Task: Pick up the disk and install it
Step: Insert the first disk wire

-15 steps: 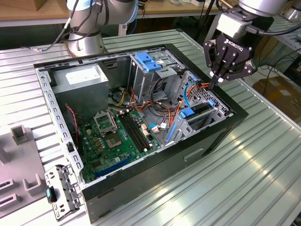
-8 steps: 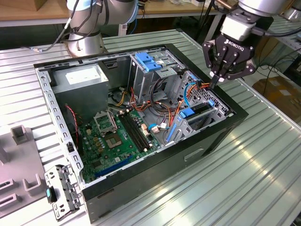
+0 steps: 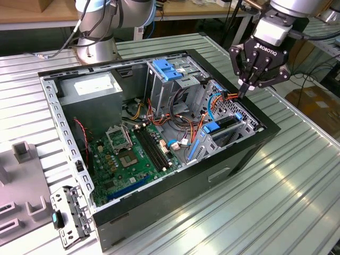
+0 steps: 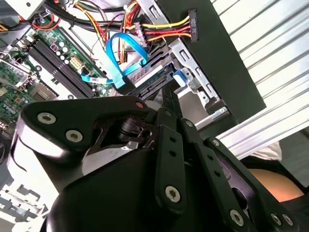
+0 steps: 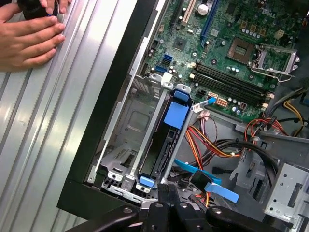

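Hanging tool, fingers together, tip near disk seated in bay.

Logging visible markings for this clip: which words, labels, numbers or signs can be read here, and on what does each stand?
On the gripper body: white maker's lettering, a brand mark, left unquoted.
On the power supply's white sticker: print too small to read.
On the motherboard: white board markings, too small to read.
On the disk, blue tab: no readable print.
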Tool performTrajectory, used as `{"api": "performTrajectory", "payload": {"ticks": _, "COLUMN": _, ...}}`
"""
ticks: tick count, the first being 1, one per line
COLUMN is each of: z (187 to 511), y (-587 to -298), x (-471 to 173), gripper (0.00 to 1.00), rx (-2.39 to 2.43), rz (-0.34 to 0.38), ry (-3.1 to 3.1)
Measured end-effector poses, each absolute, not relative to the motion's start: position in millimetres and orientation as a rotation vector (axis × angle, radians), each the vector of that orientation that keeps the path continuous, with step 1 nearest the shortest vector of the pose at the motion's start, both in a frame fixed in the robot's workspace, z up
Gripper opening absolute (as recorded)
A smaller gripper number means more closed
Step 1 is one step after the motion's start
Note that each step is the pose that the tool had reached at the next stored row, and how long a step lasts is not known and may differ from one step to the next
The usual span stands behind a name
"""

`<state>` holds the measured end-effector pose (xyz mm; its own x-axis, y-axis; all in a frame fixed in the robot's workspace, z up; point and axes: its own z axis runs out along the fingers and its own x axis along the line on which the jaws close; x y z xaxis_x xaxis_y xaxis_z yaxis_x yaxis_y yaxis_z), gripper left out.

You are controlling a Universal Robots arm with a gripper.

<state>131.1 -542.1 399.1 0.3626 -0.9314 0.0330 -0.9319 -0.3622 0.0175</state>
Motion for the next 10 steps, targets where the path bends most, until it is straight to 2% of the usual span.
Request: {"api": "performTrajectory", "payload": {"ticks": 10, "z": 399, "y": -536, "x": 146, "gripper": 0.11, "rx": 2.593, "rz": 0.028, "ry": -1.714}}
